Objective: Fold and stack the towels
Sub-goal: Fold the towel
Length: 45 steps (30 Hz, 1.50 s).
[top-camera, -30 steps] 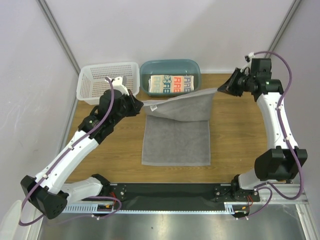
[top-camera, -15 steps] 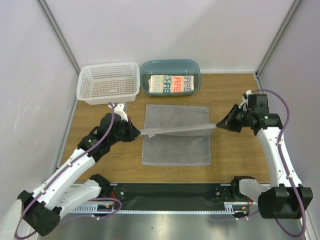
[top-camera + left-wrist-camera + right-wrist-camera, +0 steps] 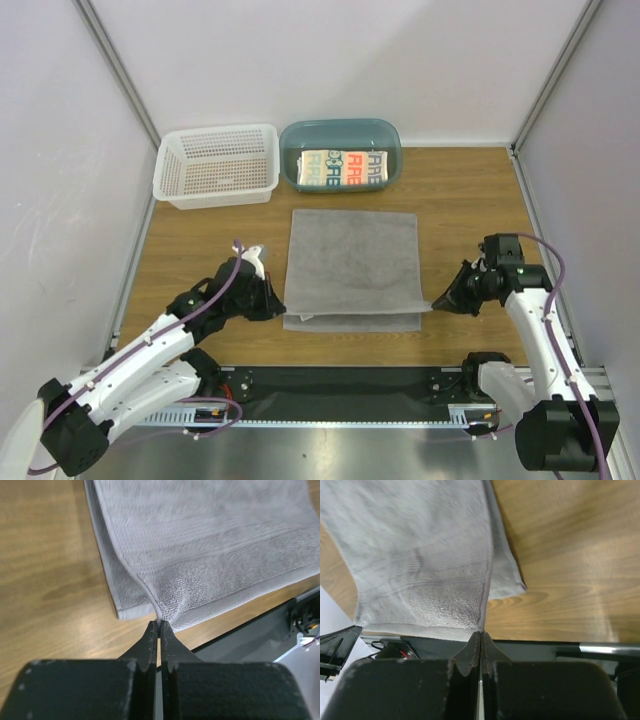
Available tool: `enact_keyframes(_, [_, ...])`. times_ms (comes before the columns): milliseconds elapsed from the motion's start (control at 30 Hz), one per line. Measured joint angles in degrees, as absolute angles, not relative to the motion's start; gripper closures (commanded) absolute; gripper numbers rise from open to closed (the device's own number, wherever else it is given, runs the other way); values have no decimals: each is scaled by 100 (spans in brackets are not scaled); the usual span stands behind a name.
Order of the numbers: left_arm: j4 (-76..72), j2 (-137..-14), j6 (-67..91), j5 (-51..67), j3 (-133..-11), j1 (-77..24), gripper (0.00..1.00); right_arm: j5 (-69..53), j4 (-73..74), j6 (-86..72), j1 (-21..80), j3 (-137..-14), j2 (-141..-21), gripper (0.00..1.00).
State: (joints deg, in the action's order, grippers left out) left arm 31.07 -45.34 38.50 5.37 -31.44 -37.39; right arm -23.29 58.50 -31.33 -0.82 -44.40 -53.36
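The plain grey towel [image 3: 352, 268] lies folded in half on the wooden table, its top layer pulled over to the near edge. My left gripper [image 3: 283, 308] is shut on the top layer's near left corner [image 3: 159, 616]. My right gripper [image 3: 436, 303] is shut on the near right corner [image 3: 481, 625]. Both corners hang just above the lower layer's near edge. A white towel with red, blue and black letters [image 3: 343, 168] lies folded in the teal tub [image 3: 340, 131]. The brown towel is out of view.
A white lattice basket [image 3: 218, 165] stands at the back left, beside the teal tub. The table's near edge and a dark rail [image 3: 340, 385] run just below the towel. Grey walls close in the left, right and back.
Both grippers carried the towel's far edge toward the near edge and down, folding it in half. The top layer went from hanging in the air to lying over the lower layer.
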Motion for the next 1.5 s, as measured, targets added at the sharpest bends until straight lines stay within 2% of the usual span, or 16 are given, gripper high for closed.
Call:
enact_keyframes(633, [3070,-4812,4508,307,-2338,-4460,100,-2150,5631,-3225,255,-2884,-5120,100])
enact_keyframes(700, [3057,-4818,4525,301,-2298,-4488,99,-2141,5557,-3240,259,-2851,-5155,95])
enact_keyframes(767, [3055,-4840,4554,287,-2292,-4495,96,-2141,5494,-3260,279,-2845,-5203,82])
enact_keyframes(833, [3072,-4862,4554,213,-2294,-4499,90,-2126,5468,-3260,307,-2847,-5242,67])
enact_keyframes(867, [3085,-4880,4541,189,-2296,-4499,79,-2128,5465,-3271,320,-2849,-5258,55])
enact_keyframes(900, [3124,-4897,4534,165,-2316,-4499,72,-2126,5470,-3273,331,-2860,-5271,50])
enact_keyframes(1000, [3450,-5041,4449,12,-2641,-4499,47,-2123,5590,-3264,419,-3107,-5317,40])
enact_keyframes(1067, [3701,-5170,4329,-102,-3107,-4499,37,-2115,5651,-3280,478,-3489,-5374,36])
enact_keyframes(1100, [3776,-5229,4268,-167,-3382,-4501,22,-2115,5651,-3288,493,-3710,-5415,35])
enact_keyframes(1167, [3881,-5363,4077,-309,-3975,-4504,12,-2093,5544,-3308,502,-4187,-5535,26])
enact_keyframes(1200, [3905,-5435,3999,-401,-4263,-4493,6,-2073,5476,-3326,504,-4414,-5627,25])
enact_keyframes(1333, [3616,-5793,3586,-580,-5103,-4139,2,-1957,4888,-3319,504,-5072,-6211,22])
enact_keyframes(1500, [2746,-6630,3269,-427,-5339,-3159,1,-1658,3833,-3253,504,-5704,-7402,21])
